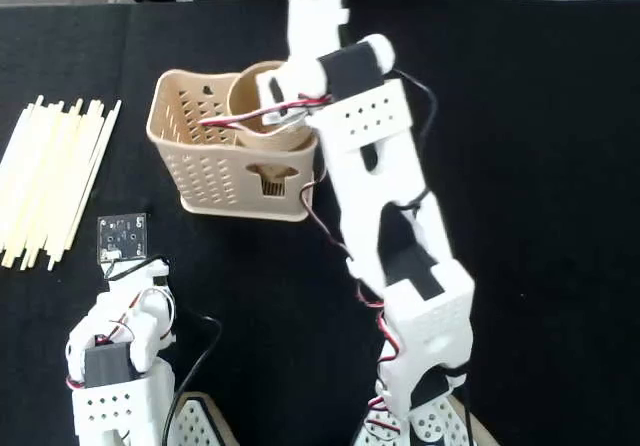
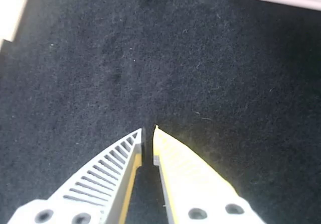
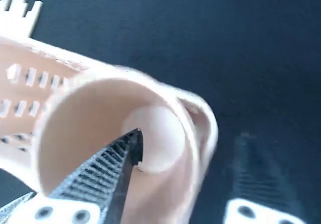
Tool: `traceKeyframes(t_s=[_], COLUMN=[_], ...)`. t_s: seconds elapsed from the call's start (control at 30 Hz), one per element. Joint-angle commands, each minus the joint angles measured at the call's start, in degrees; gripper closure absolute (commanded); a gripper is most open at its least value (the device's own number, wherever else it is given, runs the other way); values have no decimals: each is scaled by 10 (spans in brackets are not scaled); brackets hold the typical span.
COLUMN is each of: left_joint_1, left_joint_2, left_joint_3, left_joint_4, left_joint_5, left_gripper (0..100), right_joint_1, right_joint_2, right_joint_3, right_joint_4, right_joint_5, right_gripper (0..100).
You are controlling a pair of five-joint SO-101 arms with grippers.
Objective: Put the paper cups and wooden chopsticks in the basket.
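Observation:
A tan paper cup [image 1: 262,101] sits tilted at the right end of the beige basket [image 1: 215,171], its mouth facing up. My right gripper [image 1: 287,116] is opening astride the cup's rim. In the right wrist view one finger [image 3: 125,153] is inside the paper cup [image 3: 95,118] and the other is outside its wall, with the basket [image 3: 30,68] behind. Several wooden chopsticks [image 1: 50,181] lie in a loose bundle on the black cloth at the far left. My left gripper [image 1: 135,278] rests low near the front left, shut and empty [image 2: 149,131].
A small dark square board [image 1: 122,237] is mounted on the end of the left arm. The right arm [image 1: 390,226] stretches from the front centre up to the basket. Black cloth [image 1: 530,166] covers the table on the right.

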Motion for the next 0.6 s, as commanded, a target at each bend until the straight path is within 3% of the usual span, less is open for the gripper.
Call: traceKeyframes(t_s=[0.0, 0.23, 0.4, 0.57], left_joint_1=[0, 0, 0, 0], left_joint_2=[-1, -1, -1, -1], left_joint_3=[11, 11, 11, 11], left_joint_4=[0, 0, 0, 0], left_joint_5=[-1, -1, -1, -1], left_gripper=[946, 946, 946, 946], right_joint_1=[-11, -34, -91, -97], right_joint_2=[-47, -201, -371, -540], right_joint_3=[-60, -41, 75, 217], right_joint_4=[19, 19, 19, 19], right_joint_5=[4, 6, 8, 9], right_gripper=[511, 511, 511, 548])
